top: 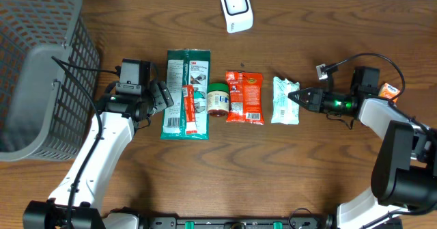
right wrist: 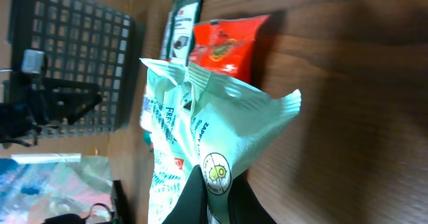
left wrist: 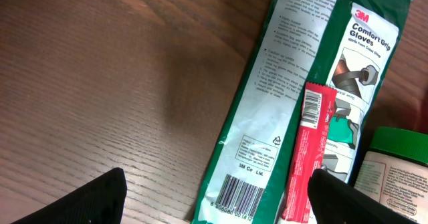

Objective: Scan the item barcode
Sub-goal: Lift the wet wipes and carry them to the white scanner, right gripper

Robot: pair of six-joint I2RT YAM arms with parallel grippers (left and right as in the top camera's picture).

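Several items lie in a row on the wooden table. The mint-white packet (top: 283, 100) is held up off the table at the right end, and my right gripper (top: 295, 96) is shut on its right edge. In the right wrist view the black fingers (right wrist: 190, 200) pinch the crinkled packet (right wrist: 200, 117) just below a round yellow logo. My left gripper (top: 160, 93) hangs open over the left edge of the green glove pack (top: 186, 92). That pack's barcode (left wrist: 231, 197) shows between the open fingertips (left wrist: 100, 197). The white scanner (top: 236, 8) stands at the back of the table.
A red stick pack (top: 188, 111) lies on the glove pack, with a green-lidded jar (top: 218, 98) and a red snack bag (top: 244, 98) beside it. A grey mesh basket (top: 41, 72) fills the left side. A small orange item (top: 390, 90) lies at the far right.
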